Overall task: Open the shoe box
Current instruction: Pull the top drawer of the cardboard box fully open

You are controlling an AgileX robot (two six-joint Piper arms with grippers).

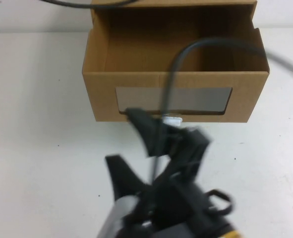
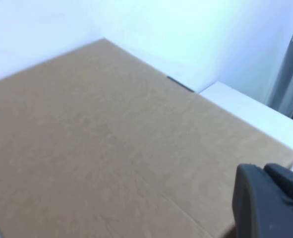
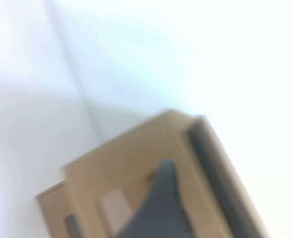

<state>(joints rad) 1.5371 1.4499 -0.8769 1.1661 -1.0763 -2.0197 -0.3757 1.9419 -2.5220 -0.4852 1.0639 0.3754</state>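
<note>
The brown cardboard shoe box [image 1: 101,94] stands at the back of the white table with its top open and its lid [image 1: 186,4] raised at the rear. I see nothing inside it. A grey panel [image 1: 196,99] marks its front wall. My right gripper [image 1: 126,143] hovers just in front of that wall, open, with nothing between its fingers. In the right wrist view one dark finger [image 3: 161,203] shows against the box [image 3: 116,163]. My left gripper [image 2: 267,203] is close over a flat cardboard face [image 2: 111,139]; it does not show in the high view.
A black cable [image 1: 168,84] arcs over the box from my right arm. A small white tab [image 1: 172,118] sits at the foot of the front wall. White table [image 1: 37,148] spreads to the left and right of the box.
</note>
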